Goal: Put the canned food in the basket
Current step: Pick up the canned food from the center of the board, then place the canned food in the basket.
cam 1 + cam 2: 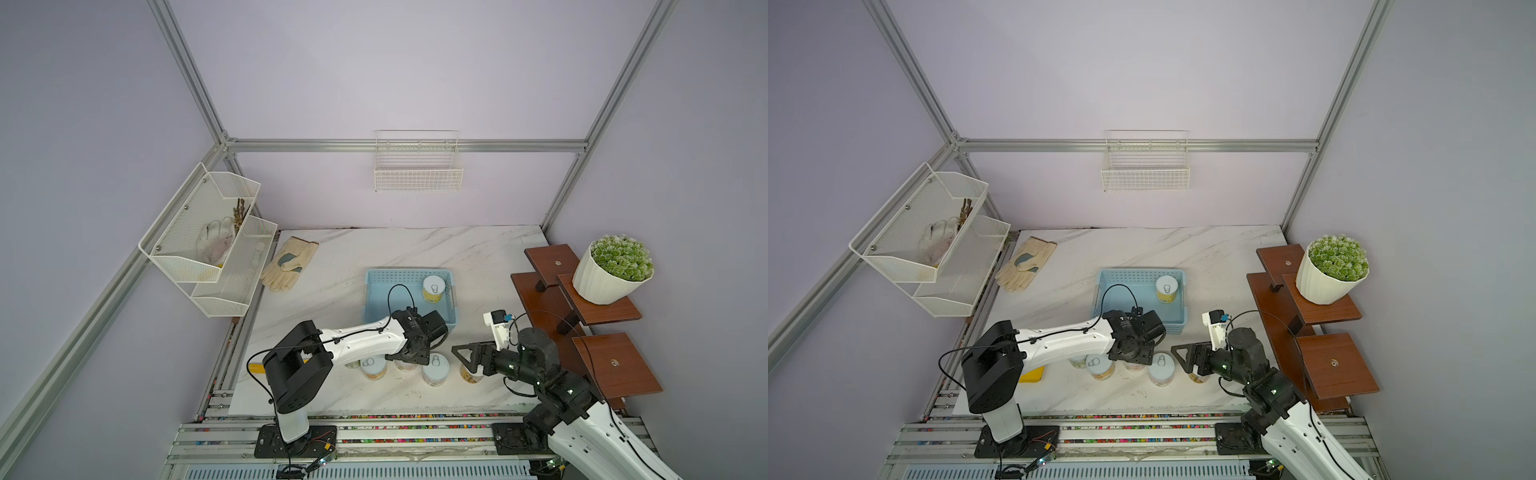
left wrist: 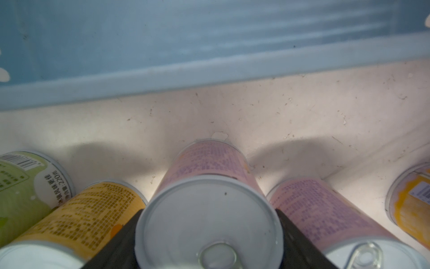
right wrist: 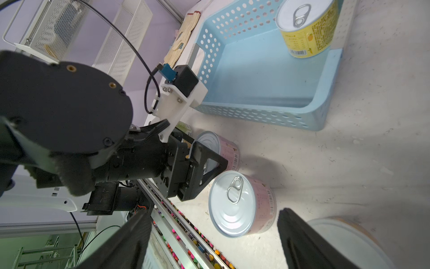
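The light blue basket (image 1: 409,273) sits mid-table with one yellow-labelled can (image 1: 433,288) upright in its far right corner. Several more cans stand in a row in front of it. My left gripper (image 1: 409,357) is shut on a pink-labelled can (image 2: 209,221) in the middle of that row, with a dark finger (image 2: 121,244) on each side of it. On either side stand an orange can (image 2: 81,216) and another pink one (image 2: 325,214). My right gripper (image 3: 209,244) is open and empty. That pink ring-pull can (image 3: 239,205) lies ahead of its fingers, and the row's end can (image 1: 471,376) sits under it.
A pair of work gloves (image 1: 289,264) lies at the table's back left, below a white mesh rack (image 1: 208,241). A wooden stepped shelf (image 1: 582,307) with a white plant pot (image 1: 611,270) lines the right edge. A white wire basket (image 1: 417,170) hangs on the back wall.
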`<state>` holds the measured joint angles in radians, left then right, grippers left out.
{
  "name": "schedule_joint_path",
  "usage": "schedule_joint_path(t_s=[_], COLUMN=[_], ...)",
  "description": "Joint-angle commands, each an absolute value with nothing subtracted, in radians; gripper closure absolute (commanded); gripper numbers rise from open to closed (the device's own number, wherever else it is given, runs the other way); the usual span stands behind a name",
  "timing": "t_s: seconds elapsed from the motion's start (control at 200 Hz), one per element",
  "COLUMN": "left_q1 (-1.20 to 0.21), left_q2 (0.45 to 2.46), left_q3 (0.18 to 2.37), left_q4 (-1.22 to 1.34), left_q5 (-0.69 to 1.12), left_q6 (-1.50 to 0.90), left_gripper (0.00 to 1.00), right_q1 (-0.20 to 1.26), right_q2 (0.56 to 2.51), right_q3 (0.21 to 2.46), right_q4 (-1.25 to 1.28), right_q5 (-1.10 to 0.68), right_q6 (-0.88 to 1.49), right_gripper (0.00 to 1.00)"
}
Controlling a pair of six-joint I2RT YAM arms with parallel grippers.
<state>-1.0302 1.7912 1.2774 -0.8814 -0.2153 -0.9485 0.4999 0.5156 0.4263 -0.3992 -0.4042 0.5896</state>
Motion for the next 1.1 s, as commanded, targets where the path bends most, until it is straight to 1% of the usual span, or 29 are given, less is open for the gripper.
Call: schedule_joint_path(t_s=[0.0,0.22,0.395,0.525,0.745,0.94,1.095], left_q1=[-1.035,-1.034,-1.034,-1.035,-1.017,-0.956,-0.896], left_q2=[1.74,1.654,1.589,1.565,1.611,1.653,1.701], left_q3=[1.27,1.275,1.308,1.358,1.507,1.623,1.71], left_q4=[-0.905,-0.946,-1.017,-1.076,-1.127,-1.123,-1.122], left_q5=[-0.246,-0.292,-0.334,-0.359,-0.356,-0.326,-0.312], left_q6=[-0.95,-0.941,-0.92,-0.88,-0.738,-0.642,-0.574], left_gripper=[0.27,0.29,0.31,0.31,0.31,0.32,0.32], right_q1=[0.501,0.503,0.503,0.503,0.502,0.503,0.503], right_q2=[0.524,0.502,0.487,0.486,0.52,0.565,0.593], right_q3=[0.41,0.404,0.399,0.381,0.368,0.377,0.393], right_q4=[-0.332,-0.27,-0.23,-0.187,-0.078,0.022,0.054], right_q5=[-0.445,-0.509,-0.515,-0.509,-0.511,-0.522,-0.427], right_q6=[0.583,0.564,0.562,0.574,0.577,0.549,0.501], right_gripper=[0.08,0.06,0.05,0.02,0.02,0.02,0.02])
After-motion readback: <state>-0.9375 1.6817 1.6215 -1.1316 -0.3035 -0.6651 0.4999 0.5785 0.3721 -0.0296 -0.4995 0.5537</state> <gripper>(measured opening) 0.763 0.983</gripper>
